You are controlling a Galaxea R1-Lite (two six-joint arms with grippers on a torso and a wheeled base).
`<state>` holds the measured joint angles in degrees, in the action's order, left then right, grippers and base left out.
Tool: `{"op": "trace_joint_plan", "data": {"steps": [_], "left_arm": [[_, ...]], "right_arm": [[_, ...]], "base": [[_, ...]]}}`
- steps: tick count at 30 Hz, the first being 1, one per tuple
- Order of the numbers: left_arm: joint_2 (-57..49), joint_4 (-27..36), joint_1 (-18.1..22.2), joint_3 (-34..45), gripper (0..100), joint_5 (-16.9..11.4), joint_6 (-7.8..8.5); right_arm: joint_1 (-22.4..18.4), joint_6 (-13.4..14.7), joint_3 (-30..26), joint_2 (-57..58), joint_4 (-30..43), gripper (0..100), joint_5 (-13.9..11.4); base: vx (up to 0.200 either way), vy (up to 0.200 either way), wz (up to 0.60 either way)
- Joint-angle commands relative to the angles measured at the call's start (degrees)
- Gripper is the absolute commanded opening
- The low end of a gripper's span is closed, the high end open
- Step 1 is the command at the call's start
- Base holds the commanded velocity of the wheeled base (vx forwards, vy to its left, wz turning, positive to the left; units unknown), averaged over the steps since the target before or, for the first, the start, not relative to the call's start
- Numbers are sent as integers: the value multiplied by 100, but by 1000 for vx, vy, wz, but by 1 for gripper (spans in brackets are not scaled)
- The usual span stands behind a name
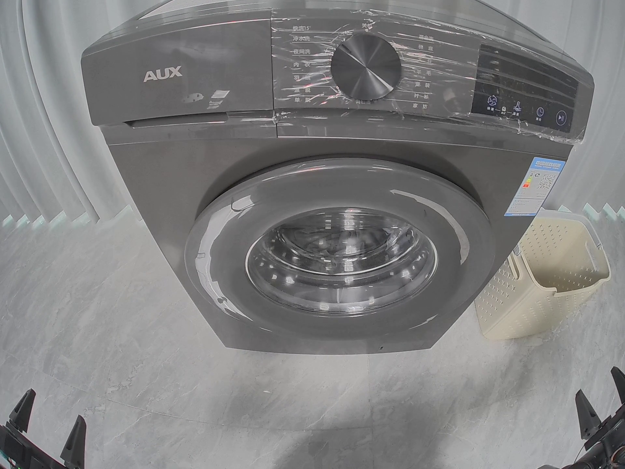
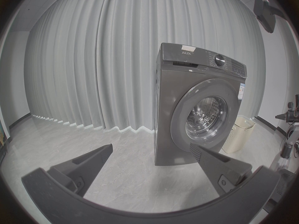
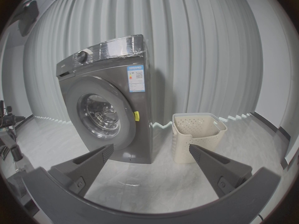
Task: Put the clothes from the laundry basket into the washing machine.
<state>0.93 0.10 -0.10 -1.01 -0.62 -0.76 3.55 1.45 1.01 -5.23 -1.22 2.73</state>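
Observation:
A grey front-loading washing machine stands straight ahead with its round glass door shut. To its right on the floor sits a cream perforated laundry basket; I see no clothes inside it in the right wrist view, where the basket looks hollow. My left gripper hangs low at the left, open and holding nothing. My right gripper hangs low at the right, open too. Both are well short of the machine and basket.
Pale marble-look floor tiles spread around the machine. White pleated curtains close off the back. A stand with gear is off to one side in the wrist views.

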Motion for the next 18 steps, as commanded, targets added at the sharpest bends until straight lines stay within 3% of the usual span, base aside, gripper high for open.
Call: {"op": "trace_joint_plan", "data": {"steps": [1, 18], "left_arm": [[-75, -1, 1, 84, 100, 1, 23], [-75, -1, 1, 84, 100, -43, 40]], "right_arm": [[-302, -136, -101, 382, 113, 100, -299], [-320, -66, -101, 453, 113, 100, -299]], "base": [[0, 0, 0], [0, 0, 0]]}}
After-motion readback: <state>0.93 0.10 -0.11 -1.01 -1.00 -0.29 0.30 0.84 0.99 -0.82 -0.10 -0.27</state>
